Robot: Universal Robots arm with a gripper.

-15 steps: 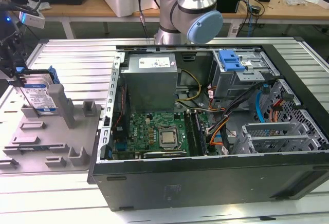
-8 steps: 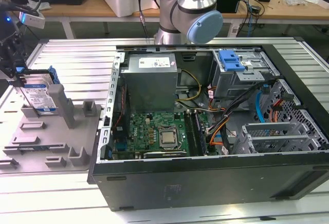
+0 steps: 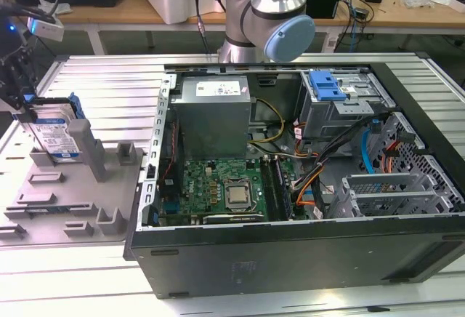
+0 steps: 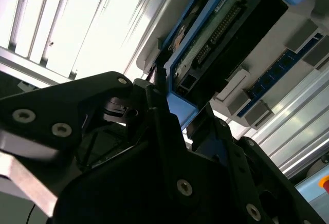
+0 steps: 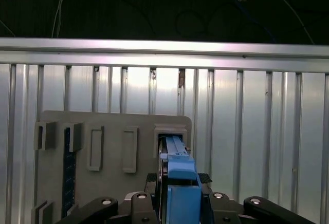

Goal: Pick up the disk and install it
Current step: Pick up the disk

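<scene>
Now, my claw (image 5: 181, 181) is clenched on the blue-framed disk (image 3: 54, 137), which stands on edge in the grey holder (image 3: 80, 204) on the surface (image 3: 109, 84) at the exterior view's left; best, I judge, to lift straight along the slot without twisting.

At the exterior view's left edge the gripper (image 3: 26, 106) is cut off. It hides an upper corner of the disk (image 3: 57, 134).

I see the disk (image 3: 56, 135) at nine o'clock in the exterior view: silver, white-and-blue label, blue carrier frame, standing on edge.
</scene>
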